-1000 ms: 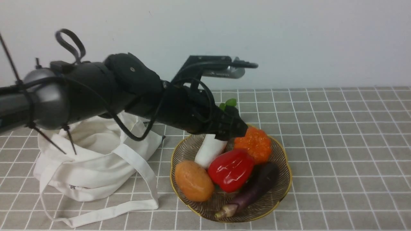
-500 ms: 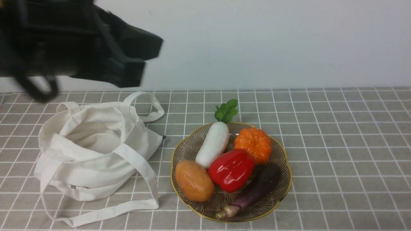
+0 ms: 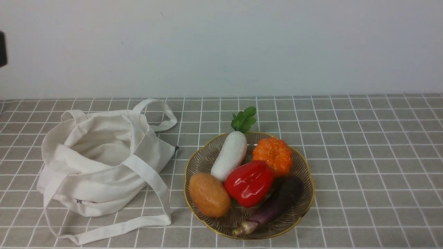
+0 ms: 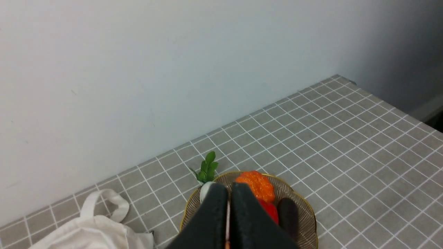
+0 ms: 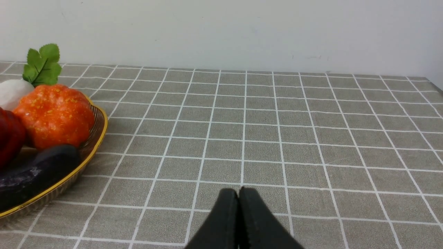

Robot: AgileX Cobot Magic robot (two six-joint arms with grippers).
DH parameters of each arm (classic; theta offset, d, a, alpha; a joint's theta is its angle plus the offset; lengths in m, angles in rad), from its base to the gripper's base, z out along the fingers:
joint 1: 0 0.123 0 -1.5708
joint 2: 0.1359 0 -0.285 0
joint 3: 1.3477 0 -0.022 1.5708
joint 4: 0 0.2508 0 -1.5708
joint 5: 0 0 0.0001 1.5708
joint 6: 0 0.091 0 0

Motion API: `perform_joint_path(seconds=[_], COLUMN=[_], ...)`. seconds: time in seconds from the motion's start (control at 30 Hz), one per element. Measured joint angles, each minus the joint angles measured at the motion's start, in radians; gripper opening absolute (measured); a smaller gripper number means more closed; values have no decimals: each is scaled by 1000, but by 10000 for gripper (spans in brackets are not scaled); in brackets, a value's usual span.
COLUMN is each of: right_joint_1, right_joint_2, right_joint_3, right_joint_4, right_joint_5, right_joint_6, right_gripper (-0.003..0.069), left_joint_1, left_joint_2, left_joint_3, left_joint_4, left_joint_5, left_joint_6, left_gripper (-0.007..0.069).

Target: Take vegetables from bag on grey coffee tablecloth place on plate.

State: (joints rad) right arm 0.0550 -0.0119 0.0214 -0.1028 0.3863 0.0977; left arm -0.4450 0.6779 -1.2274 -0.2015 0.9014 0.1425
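Note:
The glossy red bell pepper (image 3: 249, 182) lies in the middle of the ribbed glass plate (image 3: 304, 169) with the gold rim, on the grey checked tablecloth (image 3: 363, 145). The off-white cloth bag (image 3: 100, 162) slumps to the plate's left, its mouth open and straps spread. My left gripper (image 4: 229, 188) is shut and empty, high up, back and to the left of the plate (image 4: 304, 211); only a dark sliver of that arm (image 3: 2, 48) shows at the front view's left edge. My right gripper (image 5: 238, 192) is shut and empty, low over bare cloth to the right of the plate (image 5: 97, 131).
On the plate with the pepper lie a white radish (image 3: 231, 155) with green leaves, a bumpy orange pumpkin (image 3: 273, 154), a tan potato (image 3: 208, 194) and a dark eggplant (image 3: 273, 204). A pale wall (image 3: 221, 45) backs the table.
The left arm has pulled up and away to the left, from over the plate to almost out of the front view. Its gripper has shut. The vegetables and bag stay put.

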Motion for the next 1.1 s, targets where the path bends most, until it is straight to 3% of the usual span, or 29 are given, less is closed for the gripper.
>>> perform_joint_path(seconds=[0.57, 0.77, 0.97, 1.1], right_joint_1=[0, 0, 0, 0], right_joint_2=[0, 0, 0, 0], right_joint_3=[0, 0, 0, 0], right_joint_4=[0, 0, 0, 0], right_joint_5=[0, 0, 0, 0], right_joint_6=[0, 0, 0, 0], right_gripper=[-19, -19, -19, -19], left_joint_1=[1, 74, 325, 381], left_joint_2=[-200, -362, -606, -684], left_joint_3=[60, 395, 844, 1019], left_joint_4=[172, 239, 242, 221], left_joint_5=[-31, -216, -453, -479], left_joint_6=[-3, -65, -97, -97], left_gripper=[-5, -5, -5, -5])
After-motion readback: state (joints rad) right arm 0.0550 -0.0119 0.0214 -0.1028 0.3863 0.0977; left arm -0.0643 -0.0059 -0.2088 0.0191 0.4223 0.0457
